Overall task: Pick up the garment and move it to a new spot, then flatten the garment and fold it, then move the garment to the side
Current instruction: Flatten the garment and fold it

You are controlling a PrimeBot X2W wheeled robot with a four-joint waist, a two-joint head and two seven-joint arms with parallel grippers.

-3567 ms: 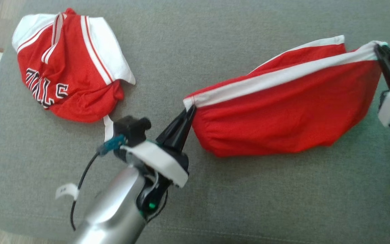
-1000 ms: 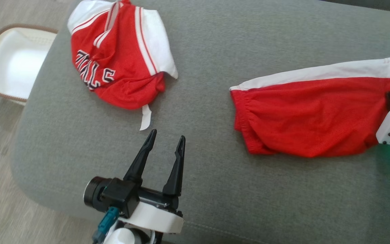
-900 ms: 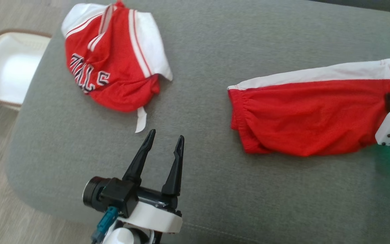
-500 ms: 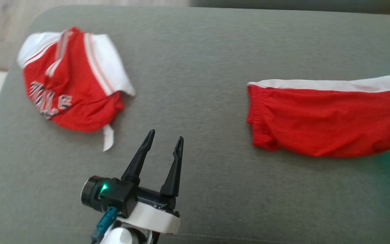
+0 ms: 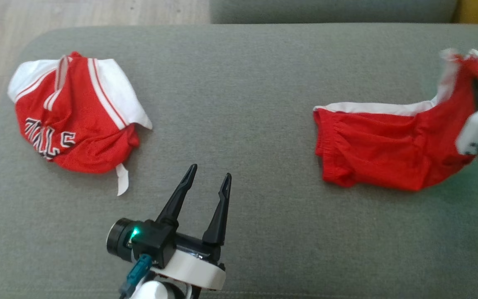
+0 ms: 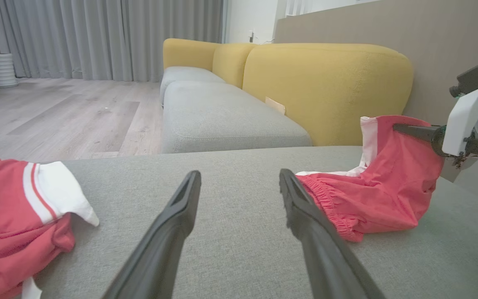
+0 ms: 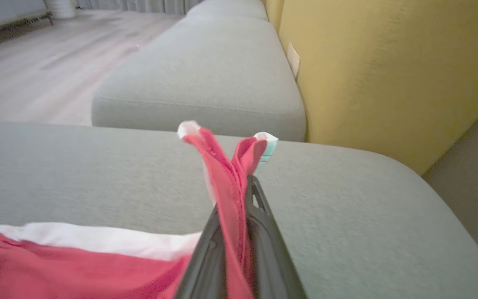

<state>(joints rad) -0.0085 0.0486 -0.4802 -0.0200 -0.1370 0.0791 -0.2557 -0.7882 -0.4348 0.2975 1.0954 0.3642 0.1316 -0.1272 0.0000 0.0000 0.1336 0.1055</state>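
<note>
- Shorts (image 5: 380, 153): red with a white band, on the right of the grey cushion (image 5: 239, 91); right end raised, left end lying flat.
- Right gripper (image 7: 249, 187): clamped on the raised corner of the shorts.
- Left gripper (image 5: 210, 172): fingers spread, empty, between jersey (image 5: 73, 133) and shorts.

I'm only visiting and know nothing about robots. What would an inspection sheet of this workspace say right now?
Surface: grey cushion, fabric-covered.
Job's things: red shorts, one end lifted, the rest lying on the cushion.
Clutter: crumpled red-and-white jersey near the cushion's left end.
Grippers: left gripper open, holding nothing; right gripper shut on the raised end of the shorts.
Cables: teal plug at the left wrist.
Surroundings: yellow backrest, wood floor, grey curtains.
</note>
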